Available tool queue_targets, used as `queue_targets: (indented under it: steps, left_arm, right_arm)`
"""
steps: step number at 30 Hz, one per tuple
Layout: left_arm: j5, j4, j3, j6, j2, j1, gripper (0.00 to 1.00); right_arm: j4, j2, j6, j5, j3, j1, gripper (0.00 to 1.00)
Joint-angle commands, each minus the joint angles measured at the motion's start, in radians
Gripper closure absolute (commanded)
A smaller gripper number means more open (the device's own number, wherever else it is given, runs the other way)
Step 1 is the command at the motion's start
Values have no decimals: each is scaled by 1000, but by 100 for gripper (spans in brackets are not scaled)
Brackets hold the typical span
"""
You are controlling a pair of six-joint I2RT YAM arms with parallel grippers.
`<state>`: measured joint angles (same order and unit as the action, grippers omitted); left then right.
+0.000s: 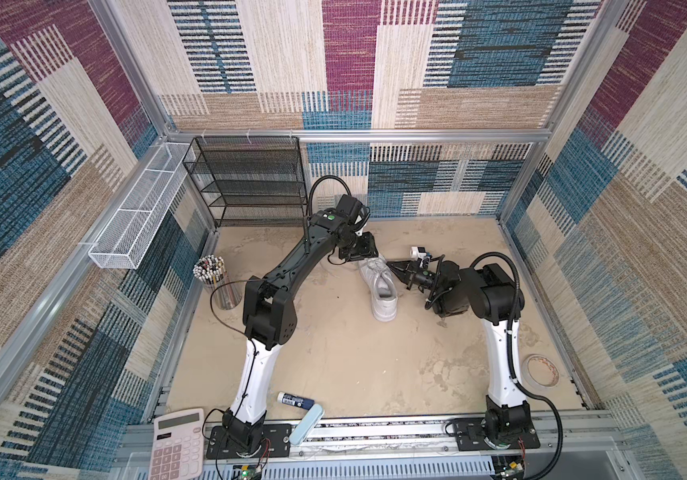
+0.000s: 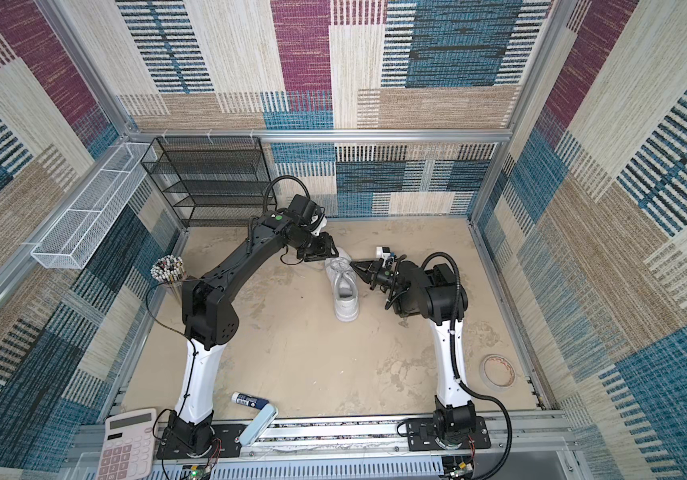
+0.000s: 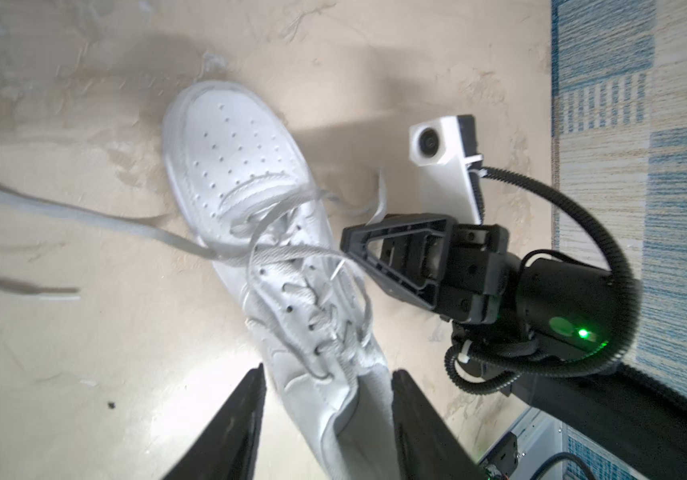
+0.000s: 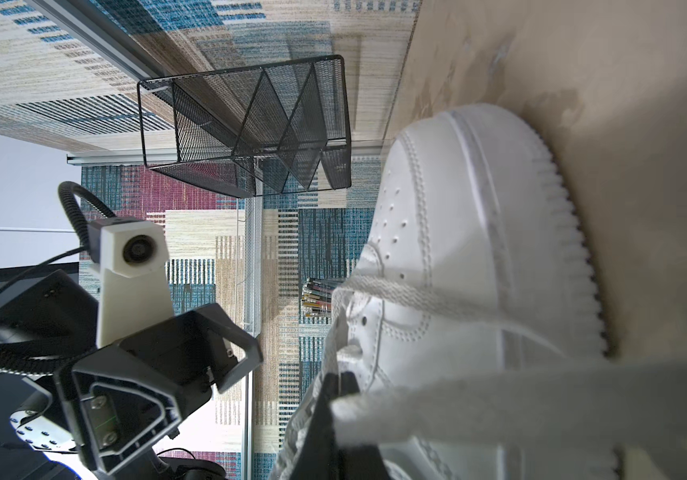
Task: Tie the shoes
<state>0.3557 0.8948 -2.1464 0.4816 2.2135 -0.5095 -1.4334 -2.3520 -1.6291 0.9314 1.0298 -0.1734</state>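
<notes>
Sneaker (image 1: pixel 381 286) sits on the bench (image 1: pixel 333 353) between my pincers, toe end under the left one. Left pincer (image 1: pixel 364 250) hangs with jaws apart, gripping nothing I can see. Right pincer (image 3: pixel 348 239), just beside the eyelets, is clamped tight on a lace (image 3: pixel 291 251), holding it clear, I judge, so the left can take it.

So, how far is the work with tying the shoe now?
Done: little; no bow shows on the shoe. In hand: the right end effector is shut on a lace; the left end effector stands open over it. Remaining: another lace end lies loose on the table; looping and tightening are not yet done.
</notes>
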Motion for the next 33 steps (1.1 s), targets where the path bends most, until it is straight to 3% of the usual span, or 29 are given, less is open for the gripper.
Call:
queue_targets:
  steps: [1,5,26,30,33]
  left_arm:
    - [61,-138,146,71,-54,19,43]
    - [130,-303,270,131,-79,35,38]
    - [297,-369,140,156,65,26,35]
    - [270,-331,138,137,58,25,35]
    - [170,-248,110,78,34,33,36]
  right_arm:
    - [-45,19,-5,-8,-15,-4,100]
    - [-45,36,1,-15,-50,-9,100]
    - [-73,145,5,-100,-258,-75,100]
    - [-94,145,6,-117,-274,-70,100]
    - [-98,146,8,-130,-269,-63,100]
